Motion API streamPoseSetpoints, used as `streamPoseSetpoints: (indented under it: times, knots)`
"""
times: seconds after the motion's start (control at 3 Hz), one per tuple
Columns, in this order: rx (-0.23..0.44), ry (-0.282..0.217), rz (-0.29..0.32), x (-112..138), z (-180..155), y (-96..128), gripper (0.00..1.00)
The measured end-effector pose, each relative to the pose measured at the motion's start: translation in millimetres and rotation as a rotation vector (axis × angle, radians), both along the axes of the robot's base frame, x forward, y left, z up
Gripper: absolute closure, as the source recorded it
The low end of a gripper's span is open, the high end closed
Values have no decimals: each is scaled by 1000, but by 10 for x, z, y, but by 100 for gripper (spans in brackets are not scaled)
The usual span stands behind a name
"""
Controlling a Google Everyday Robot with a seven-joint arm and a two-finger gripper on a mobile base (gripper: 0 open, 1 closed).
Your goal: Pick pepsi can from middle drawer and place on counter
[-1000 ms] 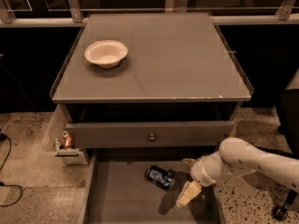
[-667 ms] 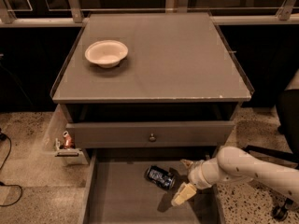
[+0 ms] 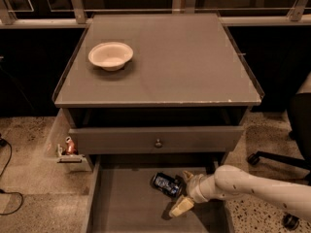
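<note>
Pepsi can (image 3: 166, 184) is seen lying on its side on the middle drawer (image 3: 121, 203) floor. Gripper (image 3: 183, 192) is positioned at its right end, fingers spread and holding nothing, presumably to straddle it.

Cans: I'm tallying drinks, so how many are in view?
1. The can lies on its side in the middle drawer, close by the gripper; the upper drawer may hide more.
</note>
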State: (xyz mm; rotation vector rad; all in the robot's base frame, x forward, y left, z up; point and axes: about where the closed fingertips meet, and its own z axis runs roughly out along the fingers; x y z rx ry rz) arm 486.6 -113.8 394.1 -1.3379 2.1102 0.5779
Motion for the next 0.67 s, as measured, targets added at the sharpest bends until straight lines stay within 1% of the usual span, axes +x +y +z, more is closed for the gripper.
streamPoseSetpoints:
  times: [0.33,0.67]
  knots:
    - [-14,-12,-14,137,-232,73,0]
    - [-14,-13,-14,141,-241,82,19]
